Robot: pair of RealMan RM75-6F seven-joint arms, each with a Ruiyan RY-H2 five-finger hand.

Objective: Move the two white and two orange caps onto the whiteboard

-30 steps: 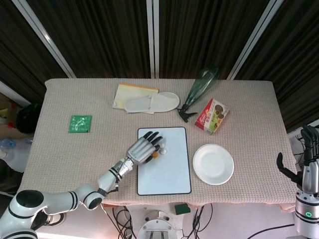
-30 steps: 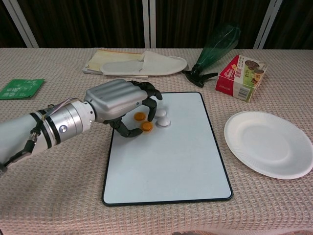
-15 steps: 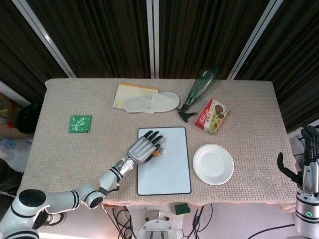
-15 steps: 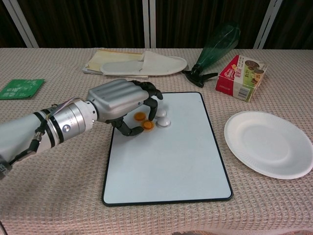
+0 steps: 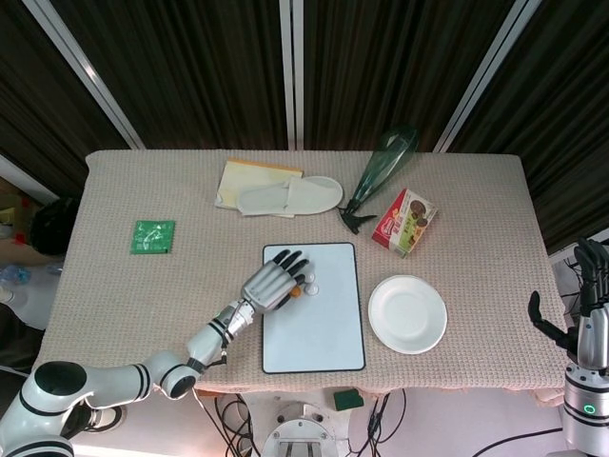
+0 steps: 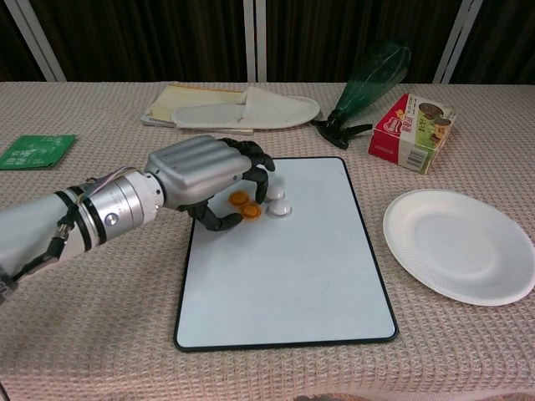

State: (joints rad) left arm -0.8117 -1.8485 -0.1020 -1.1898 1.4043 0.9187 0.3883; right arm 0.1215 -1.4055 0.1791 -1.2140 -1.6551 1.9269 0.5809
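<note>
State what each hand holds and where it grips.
Left hand curls over the orange caps on the whiteboard; whether it grips one cannot be told. Right hand holds nothing.

2 orange caps [image 6: 245, 205], 2 white caps [image 6: 278, 202], on whiteboard [image 6: 288, 276]

Both views are bright and evenly lit from overhead. Shadows are soft and short, such as the faint one under the left hand [image 6: 205, 180] on the whiteboard [image 6: 284, 276]. The whiteboard shows a mild sheen without harsh glare. Focus is sharp across the table [image 5: 476, 205], and the dark curtains [image 5: 381, 57] behind stay dim.
</note>
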